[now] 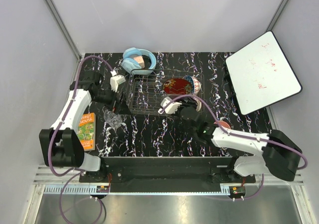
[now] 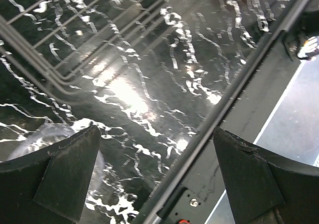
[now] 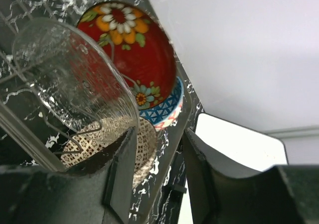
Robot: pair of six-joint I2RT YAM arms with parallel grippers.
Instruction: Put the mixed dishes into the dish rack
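The silver wire dish rack (image 1: 144, 92) stands mid-table. At its right end stand the red floral plate (image 1: 177, 86) and the blue patterned bowl (image 1: 193, 83). In the right wrist view the clear glass bowl (image 3: 75, 79) stands on edge in the rack over the beige lattice bowl (image 3: 117, 144), before the plate (image 3: 134, 44) and the blue bowl (image 3: 162, 112). My right gripper (image 3: 159, 131) is open, its left finger beside the glass bowl's rim. The clear tumbler (image 1: 113, 118) lies on the table left of the rack. My left gripper (image 2: 157, 134) is open above the table beside it. The pink cup (image 1: 224, 124) peeks out behind my right arm.
Light-blue headphones (image 1: 138, 59) lie behind the rack, with a beige block inside their band. A white board (image 1: 261, 72) leans at the back right. A green and orange book (image 1: 87, 130) lies at the left front. The table's front edge (image 2: 234, 99) shows in the left wrist view.
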